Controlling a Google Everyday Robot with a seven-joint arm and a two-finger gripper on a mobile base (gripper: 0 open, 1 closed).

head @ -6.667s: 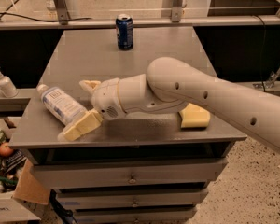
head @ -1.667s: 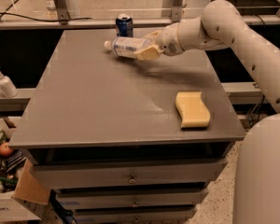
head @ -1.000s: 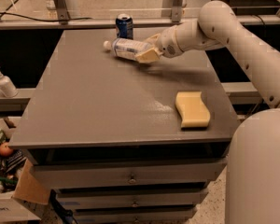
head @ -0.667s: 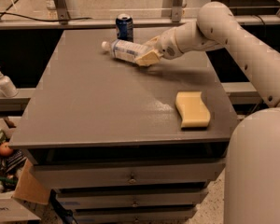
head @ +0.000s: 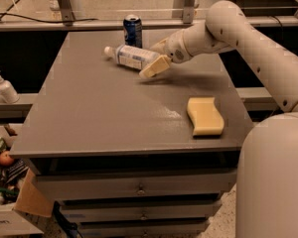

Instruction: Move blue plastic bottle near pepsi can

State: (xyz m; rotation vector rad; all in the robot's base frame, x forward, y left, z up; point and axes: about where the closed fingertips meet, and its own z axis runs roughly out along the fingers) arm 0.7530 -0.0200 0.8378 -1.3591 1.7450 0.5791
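The blue plastic bottle [head: 131, 56] lies on its side at the far middle of the grey table [head: 109, 113], with its white cap pointing left. The pepsi can [head: 133, 30] stands upright just behind it, close to the table's far edge. My gripper [head: 157, 56] reaches in from the right. Its tan fingers [head: 155, 66] are open at the bottle's base end. The bottle is at or just above the tabletop, a short gap in front of the can.
A yellow sponge [head: 204, 115] lies near the table's right front. A white pump dispenser [head: 4, 87] stands on a shelf to the left. Boxes and clutter [head: 7, 172] sit on the floor at the left. Drawers [head: 139, 190] are under the table.
Since the oldest frame, the bottle has been carried from the table's front left to the far middle, beside the can. Over the last second it has moved slightly left and lower.
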